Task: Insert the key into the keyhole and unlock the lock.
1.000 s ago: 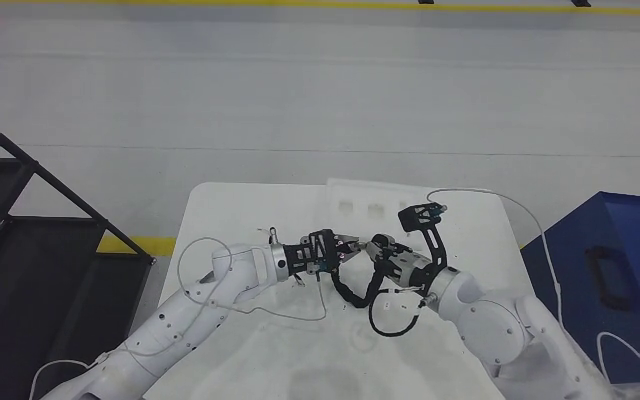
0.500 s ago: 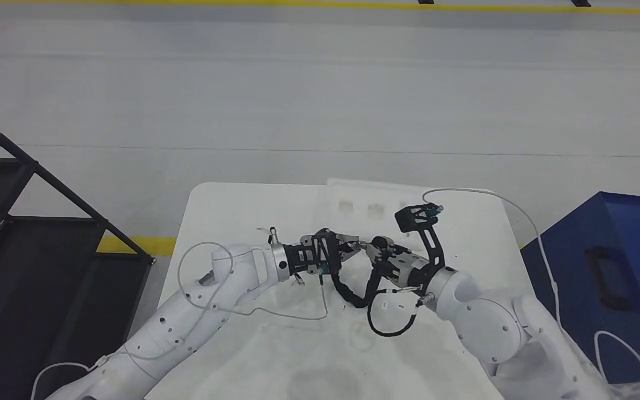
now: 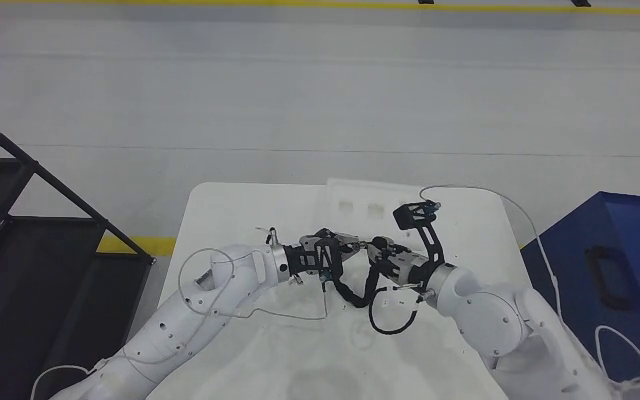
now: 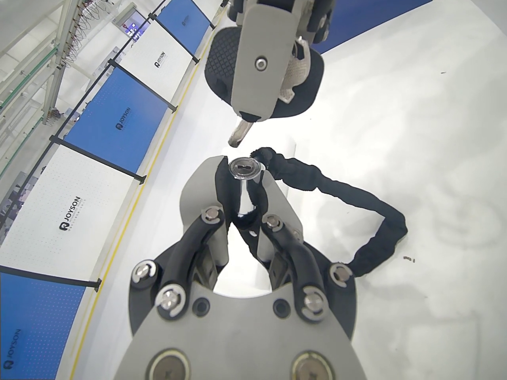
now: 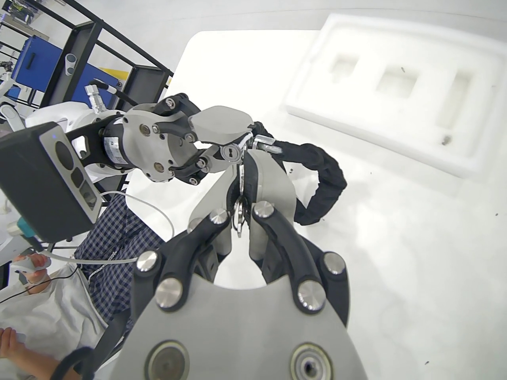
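My left gripper (image 4: 242, 171) is shut on the lock (image 4: 245, 170), a silver cylinder whose slotted keyhole faces the other arm. A black fabric-covered chain (image 4: 340, 207) hangs from the lock down to the table. My right gripper (image 5: 242, 162) is shut on the silver key (image 5: 239, 203). In the left wrist view the key tip (image 4: 239, 135) points at the keyhole with a small gap between them. In the right wrist view the lock face (image 5: 230, 152) sits just beyond the key. From above, both grippers (image 3: 350, 256) meet over the table's middle.
A white foam tray (image 5: 396, 92) with rectangular recesses lies at the far side of the white table (image 3: 240, 215). A black rack (image 3: 40, 260) stands to the left of the table and a blue bin (image 3: 600, 260) to the right.
Both arms have shifted slightly, keeping the two grippers close together above the table. The key and lock stay gripped.
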Controlling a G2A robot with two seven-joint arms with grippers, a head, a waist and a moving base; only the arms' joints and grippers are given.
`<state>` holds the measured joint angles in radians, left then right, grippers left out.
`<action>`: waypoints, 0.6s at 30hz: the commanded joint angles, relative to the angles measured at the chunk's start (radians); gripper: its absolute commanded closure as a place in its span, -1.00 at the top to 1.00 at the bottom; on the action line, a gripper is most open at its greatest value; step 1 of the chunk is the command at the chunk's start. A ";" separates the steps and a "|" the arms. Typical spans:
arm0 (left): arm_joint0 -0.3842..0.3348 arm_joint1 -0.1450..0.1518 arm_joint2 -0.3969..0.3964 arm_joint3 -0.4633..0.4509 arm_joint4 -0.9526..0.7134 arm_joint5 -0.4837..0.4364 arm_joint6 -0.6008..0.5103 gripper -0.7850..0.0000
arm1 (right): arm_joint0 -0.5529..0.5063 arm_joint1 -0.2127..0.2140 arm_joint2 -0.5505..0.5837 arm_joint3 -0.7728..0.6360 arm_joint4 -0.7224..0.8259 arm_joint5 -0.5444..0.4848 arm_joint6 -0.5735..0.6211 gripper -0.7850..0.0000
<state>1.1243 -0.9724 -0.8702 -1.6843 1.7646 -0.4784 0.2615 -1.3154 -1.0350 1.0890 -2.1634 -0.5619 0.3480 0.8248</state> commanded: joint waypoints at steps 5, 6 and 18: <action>0.005 -0.003 -0.012 0.017 -0.012 -0.002 0.042 -1.00 | 0.010 0.001 0.018 0.008 0.045 -0.031 0.060 -1.00; 0.004 -0.004 -0.014 0.026 -0.016 0.001 0.046 -1.00 | 0.012 0.001 0.019 0.008 0.046 -0.031 0.077 -1.00; 0.023 -0.005 -0.058 0.037 -0.061 -0.023 0.122 -1.00 | 0.053 0.001 0.040 0.078 0.103 -0.049 0.168 -1.00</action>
<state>1.1460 -0.9770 -0.9278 -1.6449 1.7008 -0.4971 0.3812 -1.2678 -1.0326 1.1314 -2.0926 -0.4613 0.2995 0.9959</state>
